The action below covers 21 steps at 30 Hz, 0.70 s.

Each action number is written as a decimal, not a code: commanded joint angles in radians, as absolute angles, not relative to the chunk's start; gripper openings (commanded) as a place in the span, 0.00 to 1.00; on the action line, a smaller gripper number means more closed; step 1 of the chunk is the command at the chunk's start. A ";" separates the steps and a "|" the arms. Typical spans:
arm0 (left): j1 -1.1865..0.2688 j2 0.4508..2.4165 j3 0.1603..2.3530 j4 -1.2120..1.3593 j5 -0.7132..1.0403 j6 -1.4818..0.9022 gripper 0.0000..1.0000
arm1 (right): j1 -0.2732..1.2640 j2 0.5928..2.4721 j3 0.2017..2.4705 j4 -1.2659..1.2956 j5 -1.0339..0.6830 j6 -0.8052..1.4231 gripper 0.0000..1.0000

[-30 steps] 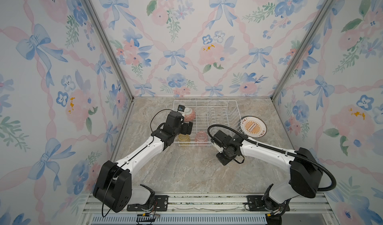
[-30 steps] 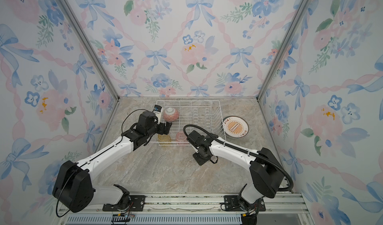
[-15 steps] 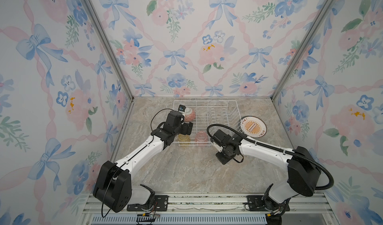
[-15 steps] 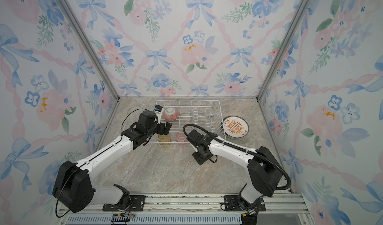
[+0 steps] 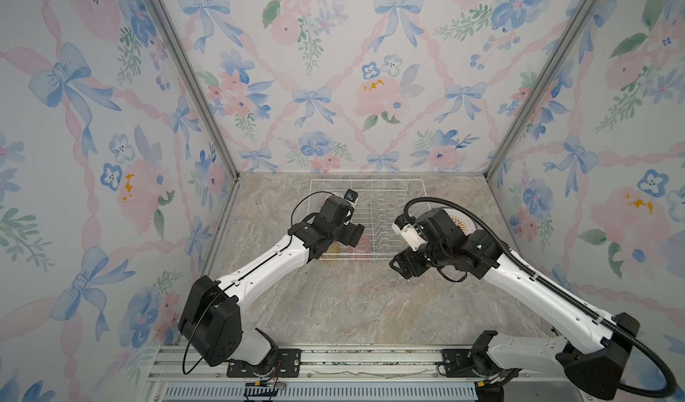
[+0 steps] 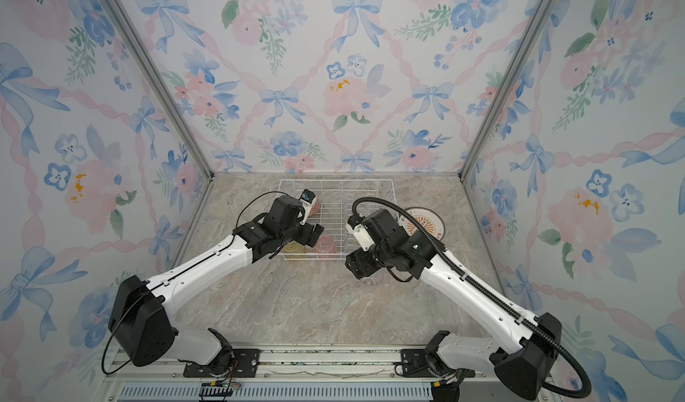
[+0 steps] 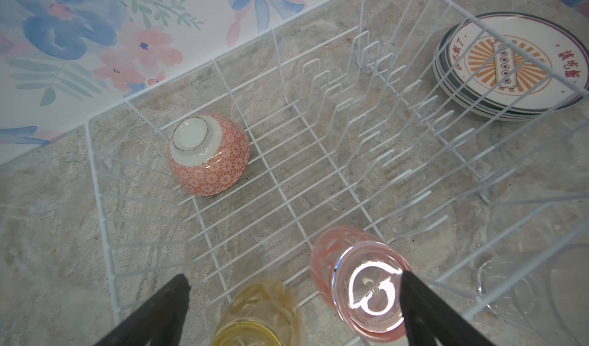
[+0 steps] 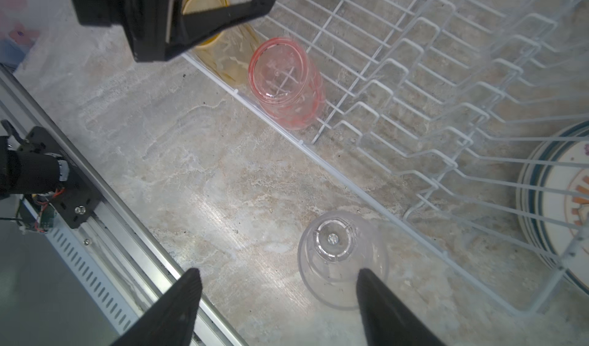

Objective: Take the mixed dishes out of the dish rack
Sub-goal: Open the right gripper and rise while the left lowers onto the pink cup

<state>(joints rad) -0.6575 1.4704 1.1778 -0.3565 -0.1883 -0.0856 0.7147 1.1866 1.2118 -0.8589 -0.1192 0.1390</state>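
Note:
The white wire dish rack (image 5: 367,180) stands at the back of the table. An upside-down pink-red bowl (image 7: 210,156) lies in its far left corner. A yellow tumbler (image 7: 258,315) and a pink tumbler (image 7: 366,290) stand bottom-up at its near edge. My left gripper (image 7: 293,296) hangs open above them, the yellow tumbler between its fingers, untouched. A clear tumbler (image 8: 341,258) stands bottom-up on the table in front of the rack. My right gripper (image 8: 280,283) is open over it, one finger next to it. White plates (image 7: 506,67) are stacked right of the rack.
The plate-slot prongs (image 7: 366,111) in the rack's middle hold nothing. A metal rail (image 8: 105,201) runs along the table's front edge, well away from the right gripper. Papered walls (image 5: 333,85) close in the left, back and right sides.
My right gripper's jaws have swung open, and the clear tumbler now stands free on the table. The left gripper has shifted a little to the right over the rack's near edge.

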 commanded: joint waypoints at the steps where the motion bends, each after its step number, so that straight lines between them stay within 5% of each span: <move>1: -0.672 1.523 1.233 -0.480 -0.154 -0.076 0.98 | 0.640 1.135 1.206 -0.853 -0.198 0.149 0.80; 21: -0.742 1.658 1.294 -0.563 -0.070 -0.147 0.98 | 0.528 1.056 1.123 -0.786 -0.221 0.170 0.80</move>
